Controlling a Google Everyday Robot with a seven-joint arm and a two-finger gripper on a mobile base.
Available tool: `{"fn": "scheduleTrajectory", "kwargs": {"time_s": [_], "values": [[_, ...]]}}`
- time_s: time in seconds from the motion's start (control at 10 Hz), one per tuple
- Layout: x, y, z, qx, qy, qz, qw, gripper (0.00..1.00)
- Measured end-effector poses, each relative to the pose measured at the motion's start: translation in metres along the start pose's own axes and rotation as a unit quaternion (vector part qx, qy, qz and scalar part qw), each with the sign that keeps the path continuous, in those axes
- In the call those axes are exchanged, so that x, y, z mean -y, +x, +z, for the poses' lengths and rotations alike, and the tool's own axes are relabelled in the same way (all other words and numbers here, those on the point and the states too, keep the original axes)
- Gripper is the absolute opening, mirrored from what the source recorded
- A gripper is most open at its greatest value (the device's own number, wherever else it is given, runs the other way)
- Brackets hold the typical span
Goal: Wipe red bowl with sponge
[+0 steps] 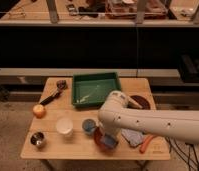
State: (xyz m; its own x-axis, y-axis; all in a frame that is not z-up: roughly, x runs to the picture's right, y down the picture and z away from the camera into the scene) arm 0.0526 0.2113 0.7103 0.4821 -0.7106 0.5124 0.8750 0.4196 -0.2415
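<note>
The red bowl (98, 139) sits near the table's front edge, right of a white cup, and mostly hidden by my arm; only its left rim shows. My gripper (109, 140) points down above the bowl at the end of the white arm, which reaches in from the right. It is shut on the sponge (111, 142), a small blue block held above the bowl.
The wooden table (68, 150) carries a green tray (95, 90) at the back, a dark maroon plate (143, 102), a pale cloth (132, 136), an orange stick-like item (147, 144), a blue cup (88, 125), a white cup (64, 126), a metal cup (38, 139), an orange fruit (39, 110) and a brush (55, 93).
</note>
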Motion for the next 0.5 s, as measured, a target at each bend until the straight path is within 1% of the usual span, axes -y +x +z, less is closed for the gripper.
{"fn": "scheduleTrajectory", "kwargs": {"time_s": [0.2,0.4,0.5], "values": [[0.002,0.008,0.01,-0.001,0.002,0.002,1.0,0.0],[0.012,0.018,0.017,-0.003,0.008,0.0,1.0,0.0],[0.02,0.02,0.02,-0.004,0.014,-0.005,0.9999,0.0]]}}
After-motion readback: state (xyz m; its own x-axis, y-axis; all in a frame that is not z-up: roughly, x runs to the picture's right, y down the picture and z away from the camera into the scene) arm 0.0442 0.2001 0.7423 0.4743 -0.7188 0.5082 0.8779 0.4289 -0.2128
